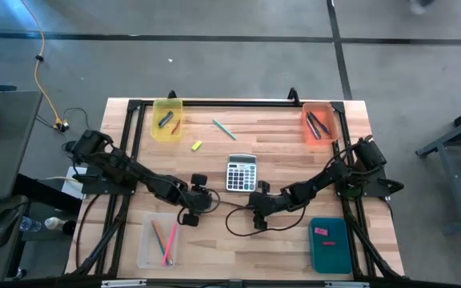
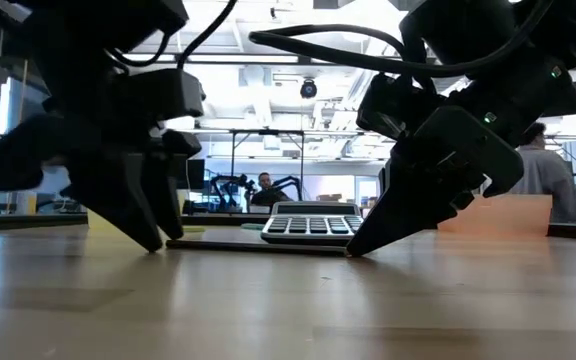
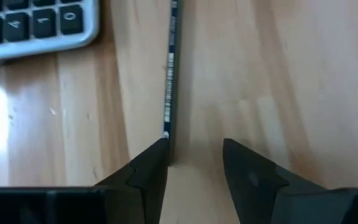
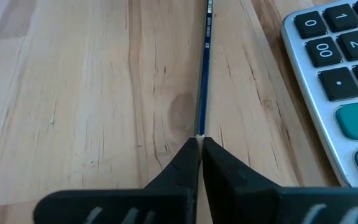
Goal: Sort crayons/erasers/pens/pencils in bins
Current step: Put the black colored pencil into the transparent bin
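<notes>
Lying flat on the table [image 1: 278, 152] just below the calculator [image 1: 241, 172], the blue pencil [image 4: 202, 87] has a gripper at each end, which looks like a handover w/ both arms down at the wood. Right gripper [image 4: 200, 144] is pinched tight on one tip, fingertips pressed together w/ the pencil end caught between them, prob so it can hold it steady for the left to take. Left gripper [image 3: 194, 149] stands w/ fingers apart at the other end; the pencil runs along the inner face of one finger [image 3: 151, 163], touching or nearly, not clamped, so my read is it has yet to grip. Destination is likely the clear bin [image 1: 158, 238] at the near left, which already holds pink and orange pencils; yellow bin [image 1: 167, 120], orange bin [image 1: 319, 124] and teal bin [image 1: 329, 242] hold other sorts. A green pencil [image 1: 223, 129] and a yellow eraser [image 1: 197, 145] are unsorted.
</notes>
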You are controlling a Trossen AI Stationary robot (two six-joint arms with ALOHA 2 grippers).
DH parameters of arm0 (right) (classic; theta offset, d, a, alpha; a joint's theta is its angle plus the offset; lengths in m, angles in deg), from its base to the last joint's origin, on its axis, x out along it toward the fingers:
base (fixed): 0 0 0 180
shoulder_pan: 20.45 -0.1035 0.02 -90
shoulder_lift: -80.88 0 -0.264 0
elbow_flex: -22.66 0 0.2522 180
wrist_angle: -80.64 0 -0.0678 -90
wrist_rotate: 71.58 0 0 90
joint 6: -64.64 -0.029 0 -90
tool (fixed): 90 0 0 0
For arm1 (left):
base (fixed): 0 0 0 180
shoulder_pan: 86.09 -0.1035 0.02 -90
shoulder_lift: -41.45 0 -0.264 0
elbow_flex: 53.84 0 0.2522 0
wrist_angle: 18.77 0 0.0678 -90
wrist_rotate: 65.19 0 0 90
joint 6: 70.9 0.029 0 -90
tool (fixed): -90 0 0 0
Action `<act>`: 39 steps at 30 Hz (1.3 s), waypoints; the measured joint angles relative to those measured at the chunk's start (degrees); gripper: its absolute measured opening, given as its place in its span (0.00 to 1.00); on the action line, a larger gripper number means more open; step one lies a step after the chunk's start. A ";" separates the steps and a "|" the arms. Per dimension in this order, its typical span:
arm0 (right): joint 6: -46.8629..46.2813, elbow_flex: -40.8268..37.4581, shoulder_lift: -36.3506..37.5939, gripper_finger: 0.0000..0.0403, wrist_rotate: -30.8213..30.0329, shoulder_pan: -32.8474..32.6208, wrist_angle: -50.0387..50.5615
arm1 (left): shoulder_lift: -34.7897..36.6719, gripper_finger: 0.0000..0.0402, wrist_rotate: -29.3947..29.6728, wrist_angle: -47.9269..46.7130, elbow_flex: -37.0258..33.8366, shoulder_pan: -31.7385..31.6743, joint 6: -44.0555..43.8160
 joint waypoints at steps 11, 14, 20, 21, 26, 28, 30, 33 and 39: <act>0.11 0.00 0.00 0.01 0.09 0.00 0.00 | -0.85 0.26 1.48 1.26 0.08 -1.25 1.53; 0.13 0.00 0.00 0.01 0.18 0.02 0.02 | -0.91 0.25 0.25 1.14 0.36 -1.99 1.50; 0.53 0.02 0.00 0.01 0.20 0.02 0.09 | -0.91 0.29 -1.27 -2.21 2.80 -2.15 2.52; 0.55 0.02 0.00 0.01 0.22 0.02 0.09 | -0.89 0.30 -1.12 -2.37 2.86 -2.13 2.56; 0.55 0.02 0.00 0.01 0.22 0.02 0.09 | -1.60 0.29 -4.62 -2.77 2.93 -2.78 2.45; 0.55 0.02 0.00 0.01 0.22 0.02 0.06 | -2.21 0.27 -4.91 -2.73 3.12 -2.84 2.64; 0.55 0.02 0.00 0.01 0.22 0.02 0.02 | -2.60 0.24 -4.82 -2.54 3.12 -2.81 3.49; 0.55 0.02 0.00 0.01 0.22 0.02 0.02 | -2.66 0.17 -4.90 -2.41 3.10 -2.79 4.10; 0.96 0.02 -0.02 0.01 -0.45 0.00 0.00 | -2.73 0.02 -3.84 -2.44 3.06 -2.90 4.08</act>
